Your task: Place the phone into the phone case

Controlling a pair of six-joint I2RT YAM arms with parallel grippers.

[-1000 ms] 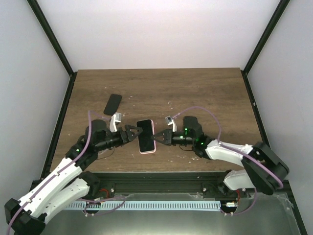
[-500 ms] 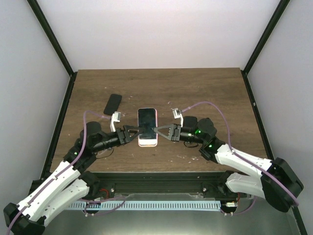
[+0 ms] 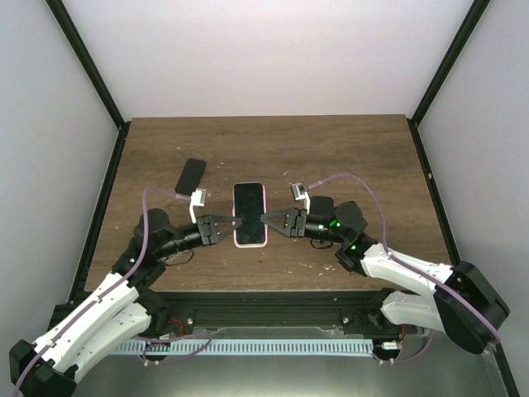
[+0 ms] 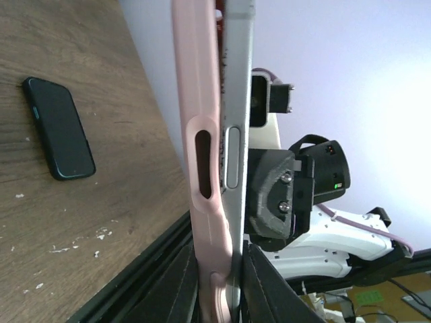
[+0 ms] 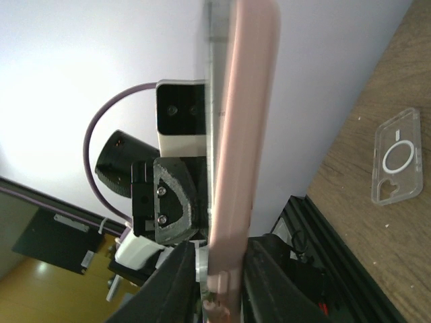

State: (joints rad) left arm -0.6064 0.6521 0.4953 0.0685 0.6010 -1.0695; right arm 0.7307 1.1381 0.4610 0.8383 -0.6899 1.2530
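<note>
I am clamping my left end effector (image 3: 226, 224) and right end effector (image 3: 270, 221) shut on opposite long edges of the phone (image 3: 248, 213), holding it between them off the surface (image 3: 347, 157). From my wrists I am seeing it only edge-on, with its ends cut off. Its silver rim is lying against the pink case (image 4: 202, 134), and I cannot tell how fully it is seated. A dark phone (image 3: 191, 174) is lying beyond my left end effector, and a clear case (image 5: 397, 165) with a ring mark is lying flat past my right one
</note>
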